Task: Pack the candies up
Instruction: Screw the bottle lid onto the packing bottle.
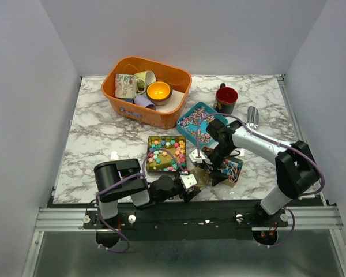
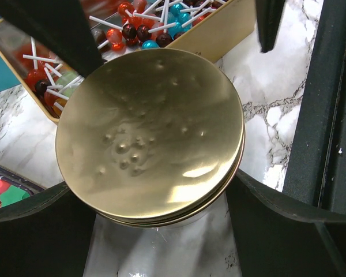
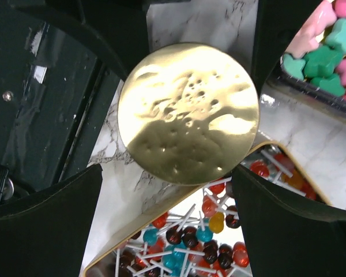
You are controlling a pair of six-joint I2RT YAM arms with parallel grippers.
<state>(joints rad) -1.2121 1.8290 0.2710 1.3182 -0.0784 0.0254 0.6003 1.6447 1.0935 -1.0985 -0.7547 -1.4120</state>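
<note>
The left gripper (image 2: 151, 179) seemed to clasp the jar under its gold lid, while the right gripper (image 3: 167, 170) hovered over the lid, spread wide and empty. The candies (image 1: 166, 154) lay in open tins (image 1: 185, 151) just beside the jar. Packing looked stalled on this lid, which the right gripper probably needed to twist off the jar next.

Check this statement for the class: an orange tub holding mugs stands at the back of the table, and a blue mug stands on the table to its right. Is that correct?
Not quite. The mug standing on the table to the right of the orange tub is red, not blue, as the top external view shows. The rest holds.
</note>
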